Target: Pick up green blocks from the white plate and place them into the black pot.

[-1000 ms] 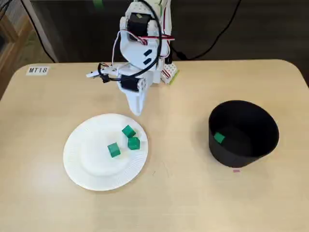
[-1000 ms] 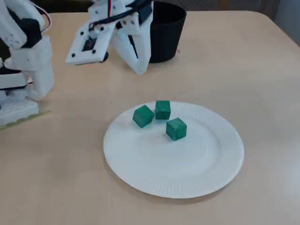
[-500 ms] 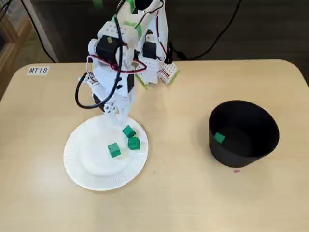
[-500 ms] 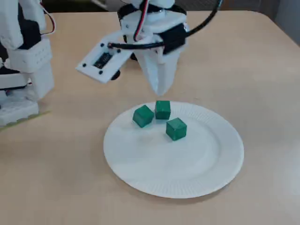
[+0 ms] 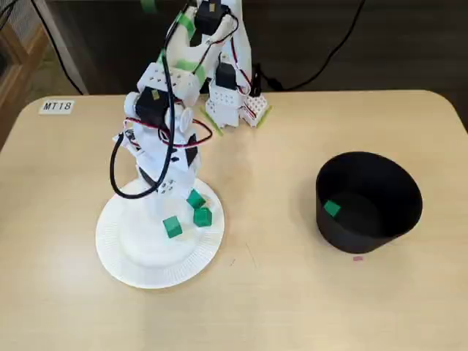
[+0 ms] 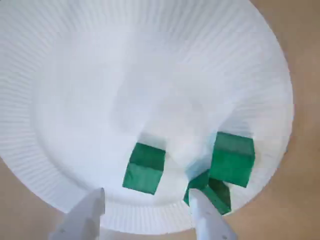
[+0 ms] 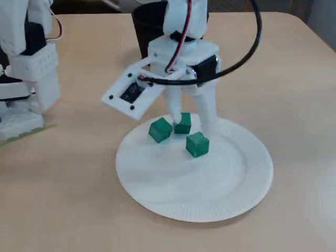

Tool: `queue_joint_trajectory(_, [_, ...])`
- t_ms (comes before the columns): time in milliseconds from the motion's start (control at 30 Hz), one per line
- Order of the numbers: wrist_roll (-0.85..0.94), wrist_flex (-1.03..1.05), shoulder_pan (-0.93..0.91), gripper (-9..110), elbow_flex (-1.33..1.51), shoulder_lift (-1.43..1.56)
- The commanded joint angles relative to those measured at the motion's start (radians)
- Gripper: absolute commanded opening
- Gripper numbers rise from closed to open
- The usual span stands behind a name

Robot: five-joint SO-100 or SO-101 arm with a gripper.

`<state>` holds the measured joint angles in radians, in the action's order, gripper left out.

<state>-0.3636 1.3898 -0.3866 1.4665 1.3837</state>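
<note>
Three green blocks lie on the white plate [image 5: 139, 256]. Two of them touch: one [image 7: 182, 123] and another [image 7: 160, 129]. The third block [image 7: 197, 144] sits apart. My gripper [image 7: 194, 128] hangs low over the plate, open, one finger on each side of the gap just behind that separate block [image 6: 145, 167]. In the wrist view the gripper [image 6: 145, 195] has the right fingertip [image 6: 200, 210] overlapping one of the touching blocks [image 6: 212, 192]. The black pot [image 5: 369, 201] stands at the right of the table with a green block [image 5: 332, 209] inside.
The arm's base [image 5: 230, 102] stands at the back of the table, with cables trailing behind it. A label [image 5: 57, 106] lies at the back left corner. A small pink mark [image 5: 358, 257] sits in front of the pot. In a fixed view the pot [image 7: 143, 23] is behind the arm.
The arm swung from beside its base out over the plate and came down. The fingers, together before, now stand spread near the blocks. The blocks have not moved.
</note>
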Motion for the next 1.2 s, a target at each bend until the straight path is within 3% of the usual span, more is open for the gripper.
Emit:
queue_joint_trajectory(0, [-0.006,-0.026,0.009,25,-0.032,-0.009])
queue_joint_trajectory(433, [-0.018,-0.098,0.017,20,-0.032,-0.086])
queue_joint_trajectory(667, [-0.04,-0.213,0.02,-2,-0.044,-0.15])
queue_joint_trajectory(833, [-0.003,-0.291,0.005,-2,-0.046,-0.152])
queue_joint_trajectory(1033, [0.066,-0.347,0.0,-2,-0.072,0.129])
queue_joint_trajectory(1167, [0.071,-0.347,0.175,-2,-0.091,0.385])
